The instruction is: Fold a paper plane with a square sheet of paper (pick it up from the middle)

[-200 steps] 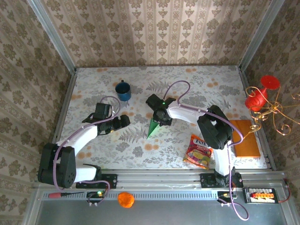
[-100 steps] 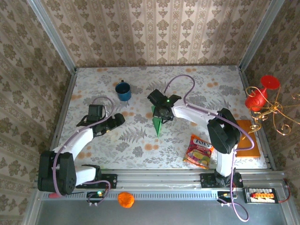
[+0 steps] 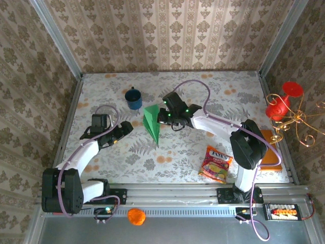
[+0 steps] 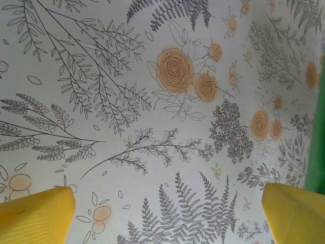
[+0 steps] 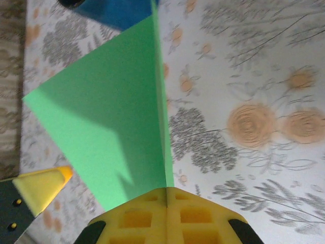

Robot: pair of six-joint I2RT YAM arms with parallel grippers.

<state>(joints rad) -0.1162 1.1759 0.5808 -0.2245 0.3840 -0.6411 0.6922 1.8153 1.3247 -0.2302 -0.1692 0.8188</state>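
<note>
The square sheet of paper is folded into a bright-green pointed paper plane [image 3: 151,123], with its tip towards the near edge. My right gripper [image 3: 160,117] is shut on its folded ridge and holds it off the table. In the right wrist view the green paper plane [image 5: 111,122] rises from the closed yellow gripper [image 5: 166,195], with one wing spread to the left. My left gripper [image 3: 126,129] stands open just left of the plane, nothing between its yellow fingers [image 4: 35,216]. A green edge of the paper plane [image 4: 317,127] shows at the right of the left wrist view.
A blue mug [image 3: 134,98] stands behind the plane, close to its upper edge [image 5: 111,10]. A colourful snack packet [image 3: 216,163] lies near the front right. An orange-brown board [image 3: 266,150] lies at the right edge, below a red ornament [image 3: 282,101].
My right gripper has carried the plane left and away from me, turning it so a wing shows broader. The left arm has drawn back to the left.
</note>
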